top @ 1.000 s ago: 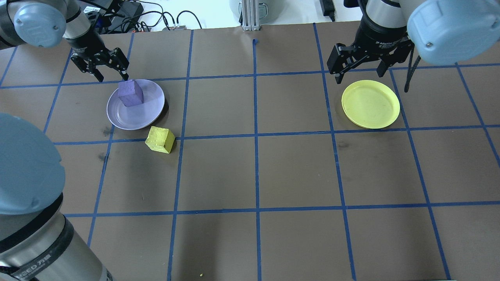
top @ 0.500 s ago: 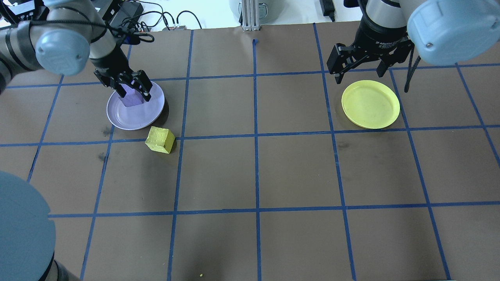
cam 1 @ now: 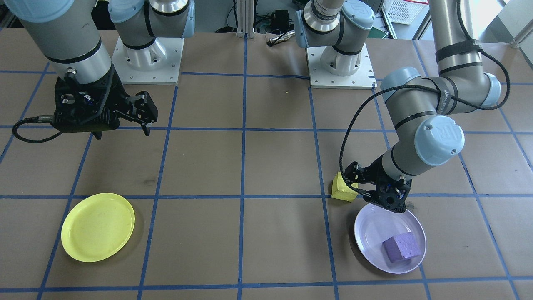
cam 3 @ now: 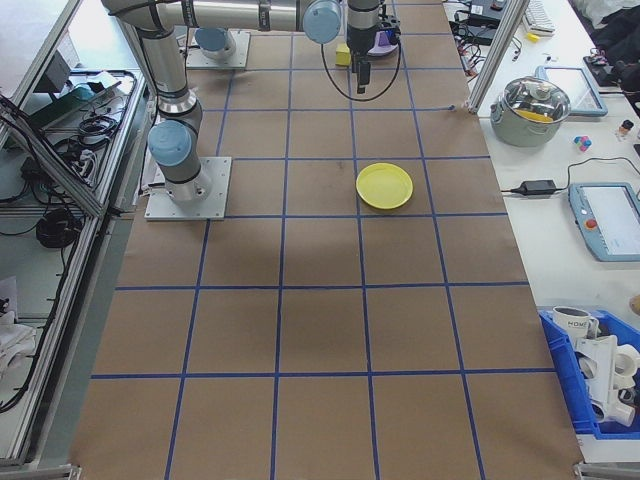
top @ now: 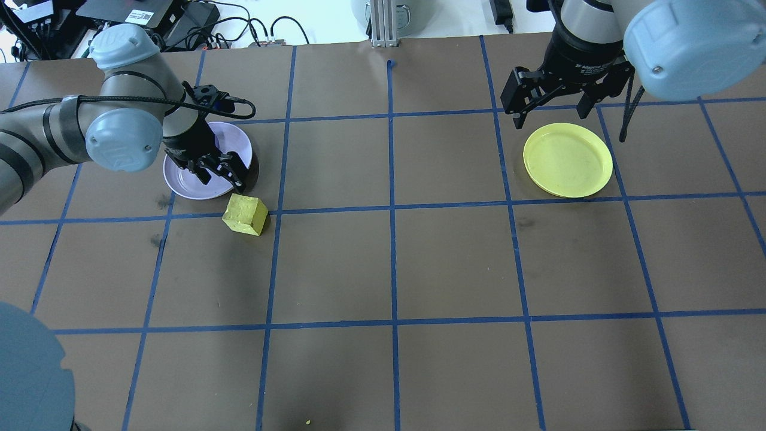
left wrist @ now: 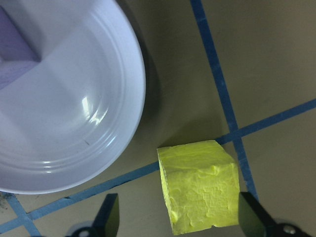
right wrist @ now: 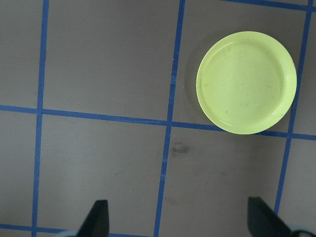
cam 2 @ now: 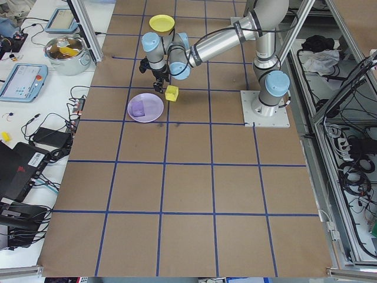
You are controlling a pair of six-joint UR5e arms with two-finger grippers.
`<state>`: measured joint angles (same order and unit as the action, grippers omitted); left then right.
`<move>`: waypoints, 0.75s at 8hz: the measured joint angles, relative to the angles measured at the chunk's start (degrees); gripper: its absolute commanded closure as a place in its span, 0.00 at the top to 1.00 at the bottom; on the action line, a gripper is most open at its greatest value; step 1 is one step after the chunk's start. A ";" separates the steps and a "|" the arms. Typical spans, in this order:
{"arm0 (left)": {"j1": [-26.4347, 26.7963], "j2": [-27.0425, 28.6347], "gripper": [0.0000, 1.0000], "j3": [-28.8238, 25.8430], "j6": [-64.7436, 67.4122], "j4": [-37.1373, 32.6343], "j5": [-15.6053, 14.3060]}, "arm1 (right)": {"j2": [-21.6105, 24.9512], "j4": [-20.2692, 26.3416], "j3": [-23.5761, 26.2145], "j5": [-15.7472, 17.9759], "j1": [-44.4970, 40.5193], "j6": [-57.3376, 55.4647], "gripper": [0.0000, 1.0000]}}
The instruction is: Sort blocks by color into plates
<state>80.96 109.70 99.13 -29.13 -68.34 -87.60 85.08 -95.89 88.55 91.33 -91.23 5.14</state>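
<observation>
Left gripper [top: 220, 172], centre-left of the overhead view: black, two-fingered, jaws spread and holding nothing, poised over the near rim of the lavender plate [top: 179, 182] and just beyond the yellow block [top: 245, 214]. In the left wrist view both fingertips [left wrist: 109, 217] appear at the bottom edge, well apart, with the yellow block between them but nearer the right-hand one.

Right gripper [top: 549, 114], upper right of the overhead view: black, jaws likewise spread and empty, hanging beside the far edge of the yellow plate [top: 568, 160].

Yellow block: a small bright cube with a rough, pitted, foam-like surface and slightly uneven edges. It sits on the bench [top: 389, 263], straddling a blue tape line [left wrist: 224, 101], just beside the lavender plate but apart from it.

Purple block [cam 1: 402, 246]: a cube of the same coarse texture, lying inside the lavender plate, toward the lower right of the front-facing view.

Plates: round, shallow, smooth glossy plastic with concentric stepped rims; the yellow one looks clean in the right wrist view.

Bench: matte brown covering, divided into squares by blue tape, with a few dark smudges.

Writing: the grey arm joint [cam 1: 439, 139] at centre right of the front-facing view bears a "UR" mark on its blue cap; lettering on the arm band is too small to read.
</observation>
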 measured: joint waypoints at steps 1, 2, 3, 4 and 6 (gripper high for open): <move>0.00 0.33 0.86 0.50 0.08 0.24 0.14 | 0.00 0.00 0.03 0.05 0.00 0.04 1.00; 0.00 0.75 0.86 0.78 0.46 0.31 0.23 | -0.05 0.04 0.08 0.19 0.00 0.12 1.00; -0.01 1.61 0.86 1.07 1.79 0.45 0.24 | -0.06 0.10 0.10 0.40 0.00 0.18 1.00; -0.01 2.46 0.86 1.30 2.93 0.68 0.25 | -0.08 0.14 0.12 0.52 0.00 0.21 1.00; -0.01 3.03 0.86 1.58 4.03 0.24 0.30 | -0.06 0.17 0.13 0.43 0.00 0.14 1.00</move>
<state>80.95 112.73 100.71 -25.10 -68.10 -87.30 85.02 -95.72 88.68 91.76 -91.23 5.28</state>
